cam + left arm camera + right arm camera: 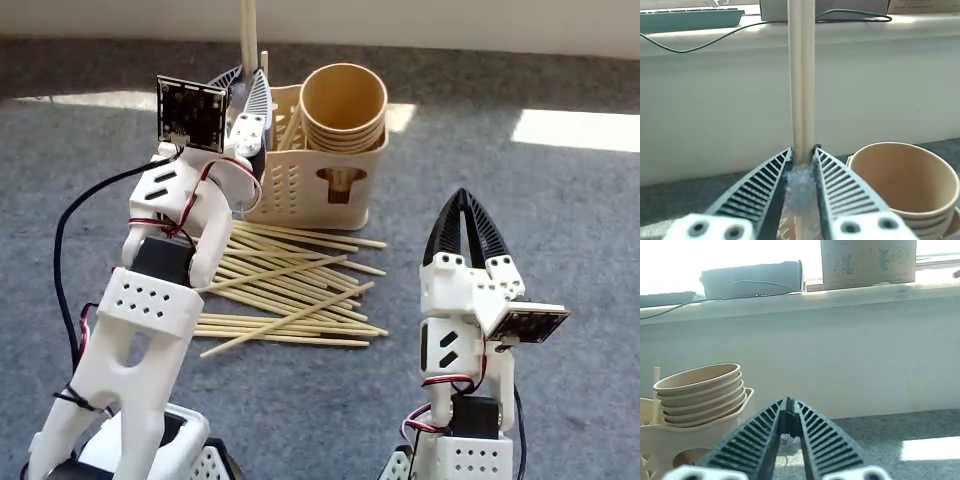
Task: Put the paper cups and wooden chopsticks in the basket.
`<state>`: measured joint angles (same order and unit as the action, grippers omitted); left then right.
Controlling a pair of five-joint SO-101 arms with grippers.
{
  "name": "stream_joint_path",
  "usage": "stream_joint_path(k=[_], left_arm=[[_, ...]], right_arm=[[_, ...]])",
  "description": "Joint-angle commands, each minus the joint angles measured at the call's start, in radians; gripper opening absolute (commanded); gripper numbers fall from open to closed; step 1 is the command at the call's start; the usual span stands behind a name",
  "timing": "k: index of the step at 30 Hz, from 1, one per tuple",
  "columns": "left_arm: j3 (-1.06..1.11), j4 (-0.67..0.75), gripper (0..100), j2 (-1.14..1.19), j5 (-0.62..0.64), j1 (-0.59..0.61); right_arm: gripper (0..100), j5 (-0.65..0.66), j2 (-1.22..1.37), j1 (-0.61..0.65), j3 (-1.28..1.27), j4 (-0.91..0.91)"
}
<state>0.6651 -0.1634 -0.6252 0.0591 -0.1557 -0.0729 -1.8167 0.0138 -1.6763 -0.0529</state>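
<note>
A cream slotted basket (300, 185) stands at the back centre of the grey carpet with a stack of paper cups (343, 105) in its right compartment. My left gripper (250, 85) hangs over the basket's left compartment, shut on wooden chopsticks (248, 35) that stand upright; the left wrist view shows the chopsticks (802, 75) rising between the fingers (840, 185), with the cups (902, 180) beside. Many more chopsticks (290, 295) lie in a loose pile in front of the basket. My right gripper (466, 200) is shut and empty, right of the pile, pointing towards the back wall.
A white wall and a sill with boxes and cables run behind the basket (670, 445). Bare carpet (560, 220) lies to the right of the basket and in front of the pile.
</note>
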Motion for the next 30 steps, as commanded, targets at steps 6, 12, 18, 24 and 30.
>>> stream_joint_path(k=[6,12,18,24,30], left_arm=[[-0.117,-0.178,15,-0.01,0.005,0.01],[-0.213,-0.342,17,-0.008,0.005,0.01],[-0.292,-0.462,17,-0.01,0.005,0.012],[-0.406,-0.689,13,-0.01,-0.003,0.012],[-0.53,-0.916,13,-0.01,-0.064,0.031]], right_arm=[[0.6,0.009,-0.016,-0.007,-0.105,-0.002],[0.6,0.009,-0.016,-0.007,-0.105,-0.002],[0.6,0.009,-0.016,-0.007,-0.105,-0.002],[0.6,0.009,-0.016,-0.007,-0.105,-0.002],[0.6,0.009,-0.016,-0.007,-0.105,-0.002]])
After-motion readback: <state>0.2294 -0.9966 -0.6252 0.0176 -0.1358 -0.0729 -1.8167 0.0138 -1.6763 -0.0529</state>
